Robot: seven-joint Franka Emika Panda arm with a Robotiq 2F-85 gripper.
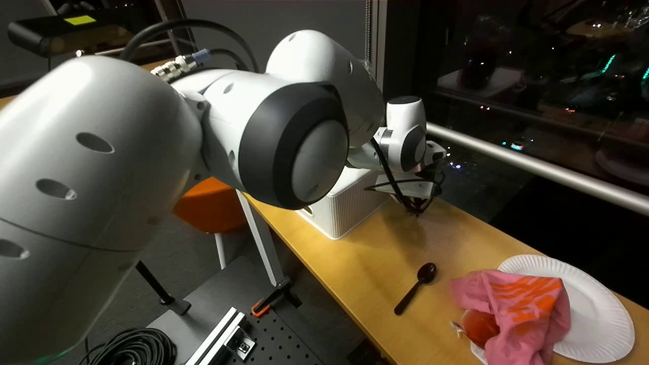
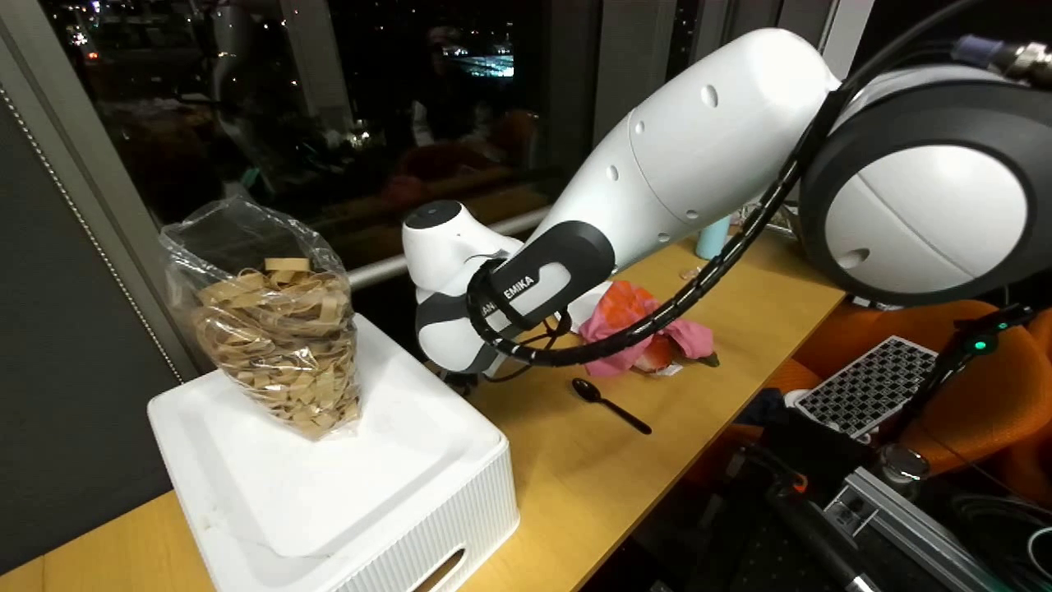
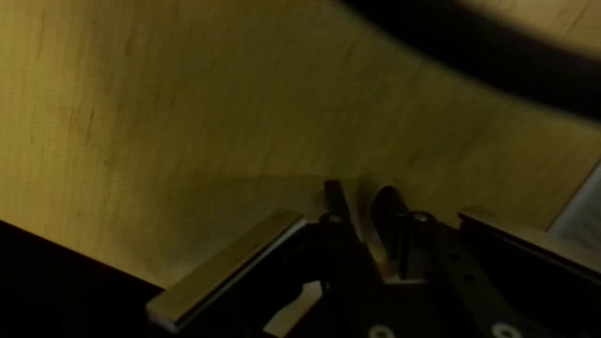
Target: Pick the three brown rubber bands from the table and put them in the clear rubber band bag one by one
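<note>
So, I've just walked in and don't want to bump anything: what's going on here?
A robot arm has its gripper down at the table. Between its narrowly parted fingers shows a pale strip, perhaps a rubber band, though it's too dark to tell whether it's held. It would presumably go into the bag, which stands on the box with many bands inside.
</note>
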